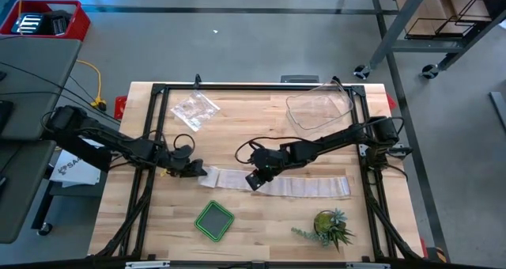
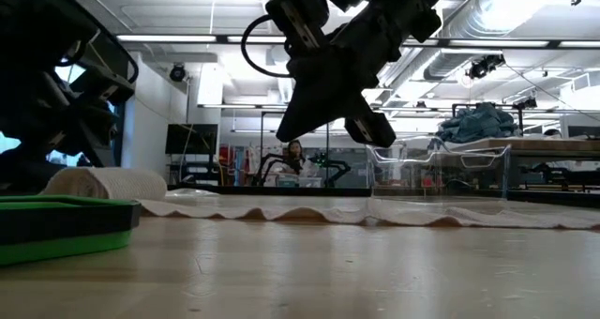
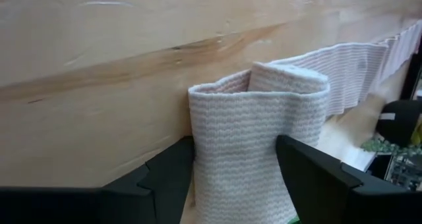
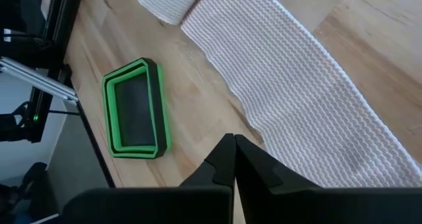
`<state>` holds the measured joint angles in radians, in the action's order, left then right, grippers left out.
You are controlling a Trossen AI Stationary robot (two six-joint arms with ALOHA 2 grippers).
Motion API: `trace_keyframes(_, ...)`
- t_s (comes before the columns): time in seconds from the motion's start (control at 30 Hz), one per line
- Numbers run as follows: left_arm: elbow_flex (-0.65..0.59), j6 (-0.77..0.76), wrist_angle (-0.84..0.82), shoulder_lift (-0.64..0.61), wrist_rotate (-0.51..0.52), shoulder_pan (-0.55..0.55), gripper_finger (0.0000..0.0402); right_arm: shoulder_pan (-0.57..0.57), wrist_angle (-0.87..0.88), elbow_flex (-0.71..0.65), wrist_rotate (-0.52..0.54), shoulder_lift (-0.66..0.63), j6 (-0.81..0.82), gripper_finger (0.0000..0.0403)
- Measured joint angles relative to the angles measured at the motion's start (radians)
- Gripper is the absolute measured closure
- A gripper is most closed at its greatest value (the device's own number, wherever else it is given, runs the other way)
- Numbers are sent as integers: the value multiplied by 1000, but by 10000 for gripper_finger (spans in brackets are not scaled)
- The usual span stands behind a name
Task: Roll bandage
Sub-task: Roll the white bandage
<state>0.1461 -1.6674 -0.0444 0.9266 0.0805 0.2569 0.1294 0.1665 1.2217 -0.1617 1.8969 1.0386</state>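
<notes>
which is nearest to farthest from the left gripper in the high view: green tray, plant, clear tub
From the left gripper, closing around the bandage:
1. Green tray, just below it near the front edge.
2. Clear tub, across the table toward the back right.
3. Plant, front right corner.

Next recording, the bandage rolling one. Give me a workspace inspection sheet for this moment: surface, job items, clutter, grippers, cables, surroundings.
Surface: wooden table, bare between items.
Job's things: bandage, partly rolled at its left end, the rest lying flat.
Clutter: green tray, small plant, clear tub, plastic bag.
Grippers: left gripper closing around the rolled end; right gripper shut, above the flat strip.
Cables: yellow cable on the floor, left of the table.
Surroundings: red bin, metal racks.
</notes>
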Motion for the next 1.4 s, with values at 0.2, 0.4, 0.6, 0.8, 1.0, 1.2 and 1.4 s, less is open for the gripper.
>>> trace_keyframes(0.2, -1, -8, -6, 3, -4, 0, 274, 0, -7, 0, 2, 0, 1, 403)
trace_keyframes(0.4, 27, 3, -1, -20, -9, 0, 391, 0, -7, 0, 2, 0, 0, 403)
trace_keyframes(0.6, 57, 12, -9, -23, 2, 0, 398, 0, -15, 0, 4, 0, 10, 403)
trace_keyframes(0.8, 81, 21, -10, -23, 33, 0, 399, 1, -13, 0, 32, 11, 62, 403)
trace_keyframes(1.0, 103, 21, -10, -23, 39, 0, 400, 5, -14, 0, 34, 68, 120, 403)
trace_keyframes(1.2, 124, 22, -8, 14, 60, 0, 401, 4, -34, 0, 56, 80, 133, 403)
trace_keyframes(1.4, 141, 30, 70, 119, 61, 0, 387, 1, -67, 0, 56, 80, 132, 403)
